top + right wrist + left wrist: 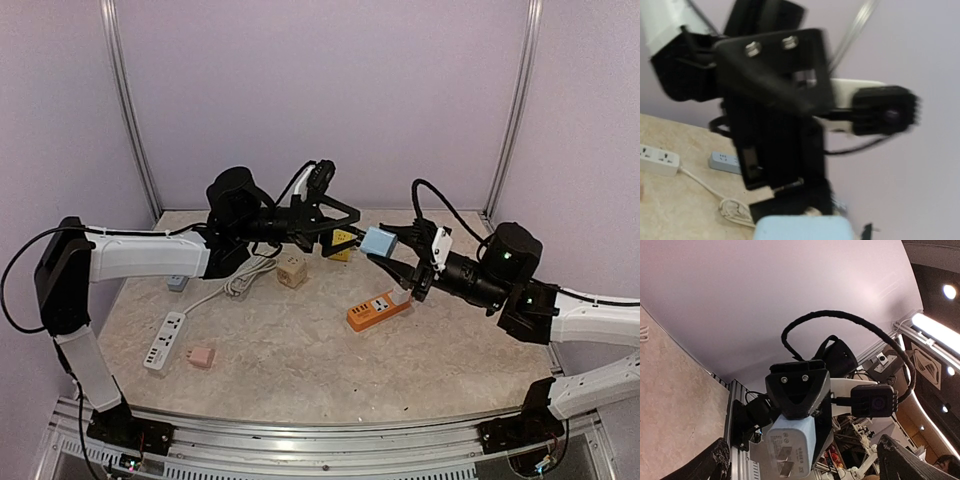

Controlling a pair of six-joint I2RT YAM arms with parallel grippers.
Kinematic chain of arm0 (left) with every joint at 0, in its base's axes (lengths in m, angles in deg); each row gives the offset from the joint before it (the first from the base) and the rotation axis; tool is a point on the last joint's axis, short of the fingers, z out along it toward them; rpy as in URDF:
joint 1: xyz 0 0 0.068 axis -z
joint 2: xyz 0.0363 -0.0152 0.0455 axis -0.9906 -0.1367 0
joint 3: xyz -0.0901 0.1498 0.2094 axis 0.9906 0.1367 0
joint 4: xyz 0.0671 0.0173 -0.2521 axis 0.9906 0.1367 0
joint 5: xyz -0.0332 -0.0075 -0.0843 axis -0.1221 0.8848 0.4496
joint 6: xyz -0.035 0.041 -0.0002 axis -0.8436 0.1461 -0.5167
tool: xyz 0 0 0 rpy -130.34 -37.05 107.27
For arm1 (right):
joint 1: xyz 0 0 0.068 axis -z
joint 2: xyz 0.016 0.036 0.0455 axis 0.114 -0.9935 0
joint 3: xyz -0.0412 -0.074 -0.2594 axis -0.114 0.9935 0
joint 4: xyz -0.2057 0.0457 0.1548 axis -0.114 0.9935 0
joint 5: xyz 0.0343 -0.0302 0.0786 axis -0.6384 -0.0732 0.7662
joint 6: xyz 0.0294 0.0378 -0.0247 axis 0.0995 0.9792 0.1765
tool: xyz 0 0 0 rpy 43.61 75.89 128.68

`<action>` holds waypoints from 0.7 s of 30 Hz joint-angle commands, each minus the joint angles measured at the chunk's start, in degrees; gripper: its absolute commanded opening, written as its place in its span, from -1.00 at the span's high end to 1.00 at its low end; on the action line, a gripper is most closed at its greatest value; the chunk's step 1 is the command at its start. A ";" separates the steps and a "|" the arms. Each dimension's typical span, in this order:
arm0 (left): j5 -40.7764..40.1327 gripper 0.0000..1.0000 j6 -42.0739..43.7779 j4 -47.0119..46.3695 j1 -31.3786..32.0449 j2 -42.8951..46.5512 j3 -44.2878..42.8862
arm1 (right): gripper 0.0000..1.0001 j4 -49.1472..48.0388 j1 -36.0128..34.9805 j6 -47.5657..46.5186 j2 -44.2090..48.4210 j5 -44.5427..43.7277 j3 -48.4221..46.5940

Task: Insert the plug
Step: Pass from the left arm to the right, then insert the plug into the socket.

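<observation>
While R gripper (392, 252) is clamping the blue plug (380, 241) midair, up over the orange strip (378, 308) | L gripper (345, 228) is gaping wide, empty, opposite it | plug is looking light, rigid, slick: grip flat sides, prongs (786, 468) clear.

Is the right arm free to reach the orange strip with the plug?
Probably yes: right gripper grips the blue plug, left gripper stands open, and the orange strip below lies uncovered.
</observation>
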 commanded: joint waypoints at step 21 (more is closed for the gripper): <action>-34.96 -0.98 23.73 37.80 -8.53 22.59 12.66 | 1.00 53.53 -0.02 32.62 -16.65 -15.63 -27.77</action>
